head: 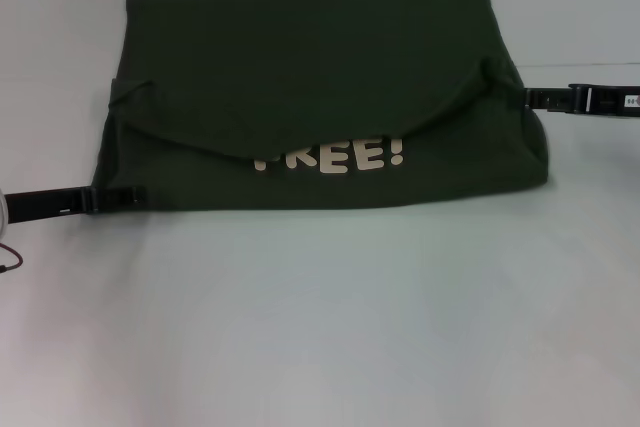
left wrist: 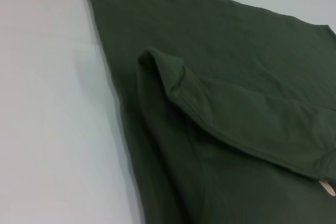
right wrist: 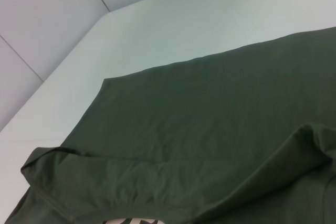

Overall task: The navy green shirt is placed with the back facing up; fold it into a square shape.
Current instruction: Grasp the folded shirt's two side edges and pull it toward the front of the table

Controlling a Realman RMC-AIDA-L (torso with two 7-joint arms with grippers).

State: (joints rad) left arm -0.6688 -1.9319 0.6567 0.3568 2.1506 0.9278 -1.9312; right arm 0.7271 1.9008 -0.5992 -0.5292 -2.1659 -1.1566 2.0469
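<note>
One navy green shirt is laid folded on white surface, "FREE!" partly shown. Two tools are seen: left tool at shirt's near-left edge, right tool at right edge; grip state can't be told.

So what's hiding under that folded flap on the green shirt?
Cream letters on the navy green shirt peek out below the flap; their tops are covered, so the first letter is unclear.

We saw navy green shirt on table, left gripper at its left edge, right gripper at right.
</note>
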